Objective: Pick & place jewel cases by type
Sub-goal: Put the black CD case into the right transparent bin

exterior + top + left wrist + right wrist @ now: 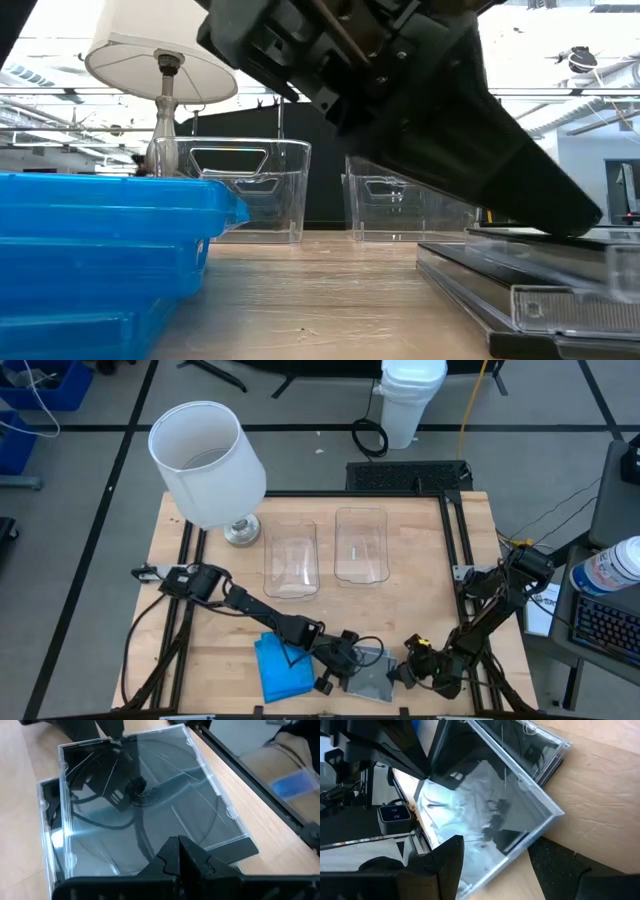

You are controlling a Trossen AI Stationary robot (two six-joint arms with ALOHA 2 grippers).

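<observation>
A small stack of dark smoky jewel cases (372, 678) lies flat near the table's near edge. A stack of bright blue jewel cases (280, 668) lies to its left. My left gripper (345, 657) reaches in from the left, shut, with its tip down on the top smoky case (140, 810). My right gripper (408, 668) comes from the right, low over the table and open. In the right wrist view its fingers (445, 865) stand on either side of the smoky stack's right-hand part (490, 810). My left gripper rests its shut fingertips (178, 846) on the lid of the top smoky case, near its left edge (150, 857). It comes slanting down from the table's left (570, 215). The case lies flat on the case under it. Whether my right gripper touches the stack, I cannot tell.
Two clear rectangular tubs (291, 561) (361, 545) stand side by side at mid-table, beyond the cases. A white-shaded lamp (208, 462) stands at the far left. A black frame rail (455, 540) runs along the table's right side. Bare wood lies between the tubs and the cases.
</observation>
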